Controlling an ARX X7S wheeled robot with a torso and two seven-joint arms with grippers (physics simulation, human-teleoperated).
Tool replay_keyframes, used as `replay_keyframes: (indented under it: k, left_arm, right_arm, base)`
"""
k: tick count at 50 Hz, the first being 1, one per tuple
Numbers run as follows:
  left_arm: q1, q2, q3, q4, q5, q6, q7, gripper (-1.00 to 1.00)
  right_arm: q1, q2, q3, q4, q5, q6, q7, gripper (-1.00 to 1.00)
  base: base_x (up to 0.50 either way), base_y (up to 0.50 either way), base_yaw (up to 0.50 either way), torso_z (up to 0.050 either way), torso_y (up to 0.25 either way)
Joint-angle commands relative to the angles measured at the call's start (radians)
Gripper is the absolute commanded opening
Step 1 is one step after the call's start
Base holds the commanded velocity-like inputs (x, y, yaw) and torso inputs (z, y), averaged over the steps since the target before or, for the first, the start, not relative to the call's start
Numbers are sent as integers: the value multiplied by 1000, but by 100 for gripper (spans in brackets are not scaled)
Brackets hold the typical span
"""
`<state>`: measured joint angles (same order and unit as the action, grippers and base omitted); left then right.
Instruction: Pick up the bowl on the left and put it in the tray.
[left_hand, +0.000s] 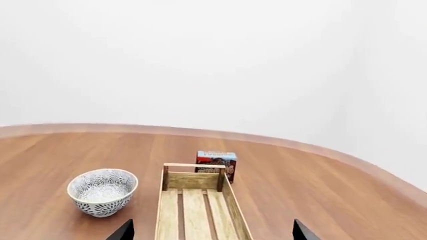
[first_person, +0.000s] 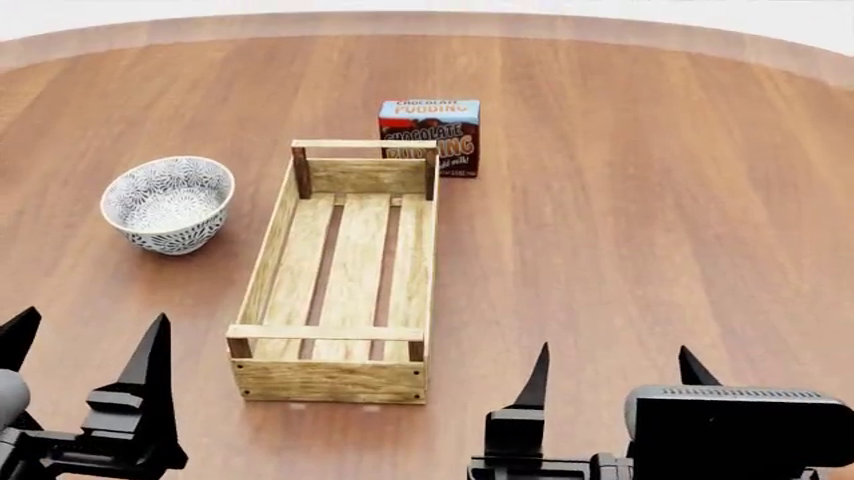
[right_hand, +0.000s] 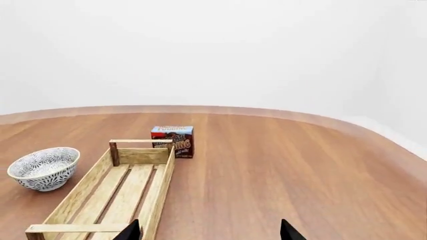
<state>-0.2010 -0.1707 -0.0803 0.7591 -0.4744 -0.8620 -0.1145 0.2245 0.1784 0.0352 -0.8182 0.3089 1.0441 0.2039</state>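
The step in hand is judged to be the reach toward the bowl (first_person: 168, 203), since nothing has yet been grasped and both tools are held back at the near edge of the surface (first_person: 641, 200). The left tool (first_person: 87, 345) is seen released, its two dark fingers spread apart with nothing between them; the right tool (first_person: 611, 375) is likewise spread and empty.

For the reach to be done well, the left tool should be carried forward and slightly outward, then lowered so that one finger passes inside the cream rim and the other outside the wall. The rim nearest the tool is judged the safest place to be pinched, as the ceramic is rounded and could slip if gripped across its full width. The descent should be kept vertical so that the bowl is not pushed sideways. A clear lift will then be needed before the near wall of the tray (first_person: 340, 280) is crossed.

The bowl stands upright on the surface, ahead of the left tool and well apart from it, almost in line with it. The tray lies inward of the bowl, near it but not touching, between the two tools' lines of reach. A chocolate pudding box (first_person: 430, 137) stands just beyond the tray's far end.
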Motion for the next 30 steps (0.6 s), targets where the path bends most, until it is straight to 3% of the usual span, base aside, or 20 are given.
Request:
replay_keyframes:
  k: [1,19,25,30]
  left_arm:
    - [-1,-5,-5,2,-26,-18,-5,100]
    - [-16,-27,15,20,-31,-55,-44,100]
    - [0,-27,13,5,-28,-27,-39,100]
    - [0,-32,13,3,-28,-24,-44,100]
  right_arm:
    - [13,7,10,-20,20,31,4,100]
    - [7,13,29,-20,38,0,2,100]
    - [-21,-15,82,-5,76,-85,-36,100]
    - [-20,-2,61,-6,74,-70,-31,100]
  base:
    - [0,0,0,50,0]
    - [0,0,0,49,0]
    - [0,24,0,1,0]
    - [0,500,0,0,0]
